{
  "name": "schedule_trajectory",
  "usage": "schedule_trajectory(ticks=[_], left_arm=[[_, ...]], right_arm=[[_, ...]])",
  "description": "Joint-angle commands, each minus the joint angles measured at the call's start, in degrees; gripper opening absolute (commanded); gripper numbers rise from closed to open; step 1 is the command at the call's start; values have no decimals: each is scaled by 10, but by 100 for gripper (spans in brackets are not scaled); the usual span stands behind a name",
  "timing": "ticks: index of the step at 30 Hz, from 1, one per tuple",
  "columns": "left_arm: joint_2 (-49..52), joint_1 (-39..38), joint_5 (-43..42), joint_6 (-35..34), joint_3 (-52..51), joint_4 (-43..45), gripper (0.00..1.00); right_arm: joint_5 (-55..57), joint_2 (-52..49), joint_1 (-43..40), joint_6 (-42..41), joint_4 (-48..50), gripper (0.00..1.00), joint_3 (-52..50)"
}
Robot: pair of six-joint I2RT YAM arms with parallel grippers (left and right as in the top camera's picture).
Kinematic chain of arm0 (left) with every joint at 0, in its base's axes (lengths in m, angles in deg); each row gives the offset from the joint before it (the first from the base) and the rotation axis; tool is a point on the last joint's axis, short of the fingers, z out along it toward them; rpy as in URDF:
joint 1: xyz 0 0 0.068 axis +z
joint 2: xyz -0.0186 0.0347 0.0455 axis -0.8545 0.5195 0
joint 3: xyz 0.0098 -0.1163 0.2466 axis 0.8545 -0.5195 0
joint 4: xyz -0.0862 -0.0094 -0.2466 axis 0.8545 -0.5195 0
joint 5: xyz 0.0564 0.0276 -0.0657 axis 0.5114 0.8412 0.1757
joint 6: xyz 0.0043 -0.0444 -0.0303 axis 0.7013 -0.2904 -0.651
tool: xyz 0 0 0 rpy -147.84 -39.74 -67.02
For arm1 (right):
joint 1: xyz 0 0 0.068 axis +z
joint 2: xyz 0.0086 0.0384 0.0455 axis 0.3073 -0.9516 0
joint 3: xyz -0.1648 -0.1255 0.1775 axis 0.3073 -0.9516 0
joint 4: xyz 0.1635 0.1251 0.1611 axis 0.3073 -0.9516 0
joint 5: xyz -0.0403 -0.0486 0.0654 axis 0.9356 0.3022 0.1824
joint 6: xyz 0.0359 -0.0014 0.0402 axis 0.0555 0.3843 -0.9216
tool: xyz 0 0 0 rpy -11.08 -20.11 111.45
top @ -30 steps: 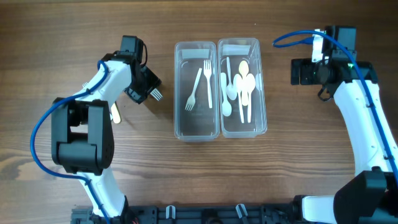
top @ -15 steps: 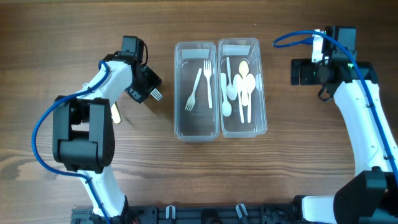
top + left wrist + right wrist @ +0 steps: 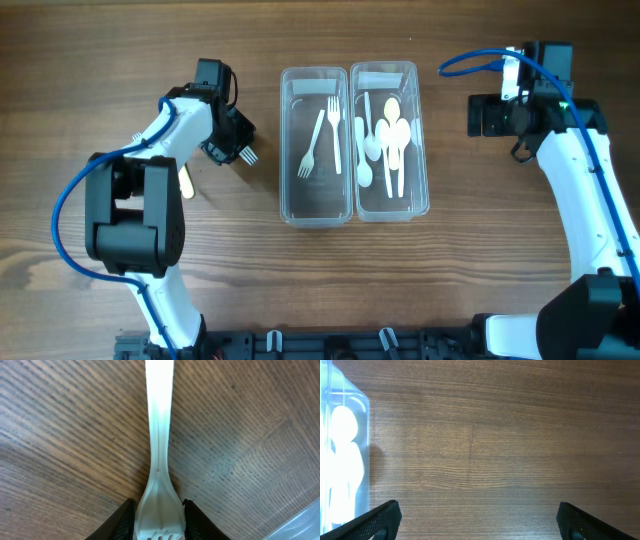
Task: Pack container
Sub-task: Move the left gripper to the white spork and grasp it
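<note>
Fork (image 3: 160, 455), white plastic, is clamped in the left gripper (image 3: 159, 527). The jaws press on either side of its broad neck, just above the tines. It sits over the bare wood of the counter (image 3: 450, 280), a little left of the two clear containers and not yet in either one. I cannot tell whether it rests on the wood or hangs just above it.

From overhead only the tines (image 3: 248, 154) poke out from under the gripper, on the side facing the containers. The handle is hidden beneath the arm. In the left wrist view the fork's long axis runs straight along the line of the gripper, with the handle stretching away from the jaws and lying flat to the counter.

The left container (image 3: 283, 190) already holds two forks (image 3: 314, 142), and the right container (image 3: 426, 190) holds a cluster of spoons (image 3: 388, 140). That sorting suggests the held fork belongs in the left container. Gripping near the head probably keeps the light handle from swinging.

The right gripper (image 3: 480, 522) waits well off to the right of the containers, jaws spread wide and holding nothing.
</note>
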Motion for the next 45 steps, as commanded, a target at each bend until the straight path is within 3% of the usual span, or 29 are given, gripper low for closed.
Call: schedule_trajectory(ticks=[1,6,7,11,13,14,15,22,37,45], left_arm=[[-20,19,5,-1,-3,-16,35],[-93,32,16,17,6,-35,33],[-114,32,23,31,6,-36,24],[-173,31,41,43,6,-46,15],[-187,30,43,43,6,-48,23],[-192,29,42,43,6,-50,43],[-192,29,42,43,6,-50,49],[-155,16,42,43,6,-57,64],[-36,-17,52,42,5,-26,66],[-28,-17,62,42,5,-25,57]], right_arm=[[11,8,-1,5,0,100,10],[11,8,-1,5,0,100,10],[11,8,-1,5,0,100,10],[11,8,-1,5,0,100,10],[11,8,-1,5,0,100,10],[11,8,-1,5,0,100,10],[11,8,-1,5,0,100,10],[11,8,-1,5,0,100,10],[11,8,-1,5,0,100,10],[11,8,-1,5,0,100,10]])
